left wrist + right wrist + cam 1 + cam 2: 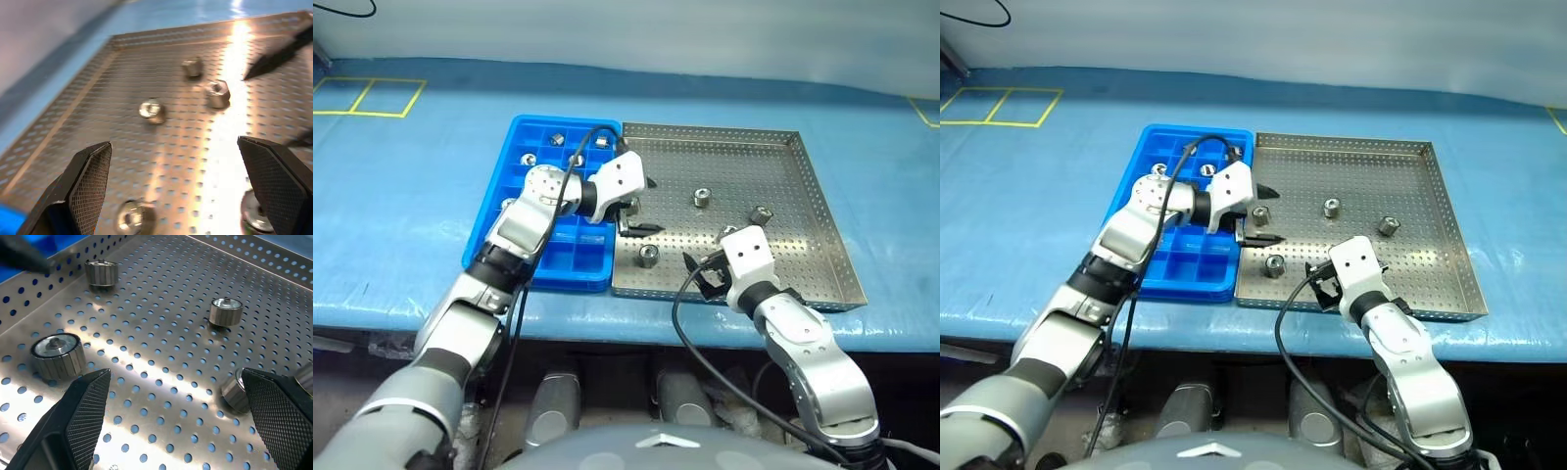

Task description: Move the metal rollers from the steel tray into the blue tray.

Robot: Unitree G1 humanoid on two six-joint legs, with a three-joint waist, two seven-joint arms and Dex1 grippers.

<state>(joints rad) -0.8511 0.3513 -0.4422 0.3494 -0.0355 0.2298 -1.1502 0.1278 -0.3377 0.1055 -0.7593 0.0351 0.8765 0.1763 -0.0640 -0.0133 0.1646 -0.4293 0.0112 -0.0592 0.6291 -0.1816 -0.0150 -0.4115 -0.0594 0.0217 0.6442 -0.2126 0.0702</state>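
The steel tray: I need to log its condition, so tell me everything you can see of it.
The steel tray is a large, square, shallow pan of shiny perforated sheet metal with low raised rims. It lies flat on the blue table cover, its left rim against the blue tray. Four metal rollers stand scattered on its floor. Both tools hover open above it.

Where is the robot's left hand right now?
In the head views, the left hand hangs open at the steel tray's left edge, beside the blue tray, with a metal roller just in front of it.

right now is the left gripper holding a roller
No, the left gripper is open with nothing between its fingers, above the steel tray.
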